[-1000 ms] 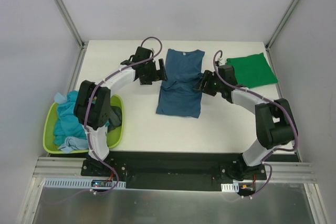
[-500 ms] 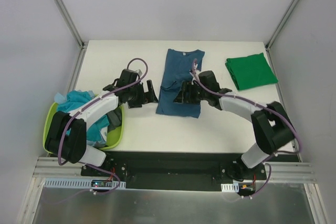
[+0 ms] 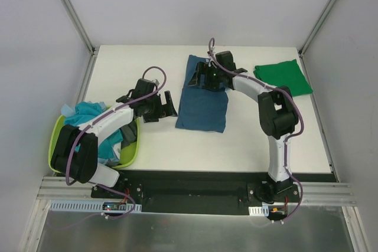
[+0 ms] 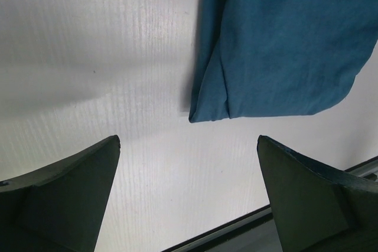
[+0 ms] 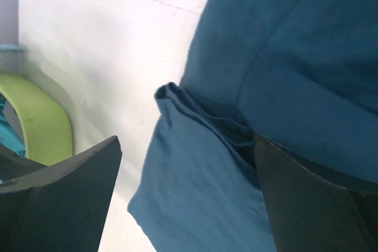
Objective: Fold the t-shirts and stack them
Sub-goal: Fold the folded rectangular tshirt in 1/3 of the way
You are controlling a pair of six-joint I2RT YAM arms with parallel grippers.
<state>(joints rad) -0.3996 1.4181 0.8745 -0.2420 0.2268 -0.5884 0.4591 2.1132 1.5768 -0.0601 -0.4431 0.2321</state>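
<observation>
A dark teal-blue t-shirt (image 3: 202, 105) lies folded into a long strip at mid-table. My left gripper (image 3: 170, 104) hovers open just left of the strip's near left corner; the left wrist view shows that corner (image 4: 277, 57) ahead of the gripper (image 4: 188, 140), with only bare table between the fingers. My right gripper (image 3: 199, 79) is open over the strip's far left part, and the right wrist view shows creased cloth (image 5: 236, 87) below the gripper (image 5: 186, 140), not gripped. A folded bright green t-shirt (image 3: 283, 78) rests at the far right.
A lime-green basket (image 3: 131, 153) at the near left holds light turquoise t-shirts (image 3: 88, 110) and a dark one (image 3: 127, 134); its rim (image 5: 41, 119) shows in the right wrist view. The table's dark near edge (image 4: 236, 231) shows in a corner of the left wrist view.
The left arm pulled back from the shirt's far left edge to its near left corner. The right arm swung from the shirt's right side across to its far left part, its jaws widening.
</observation>
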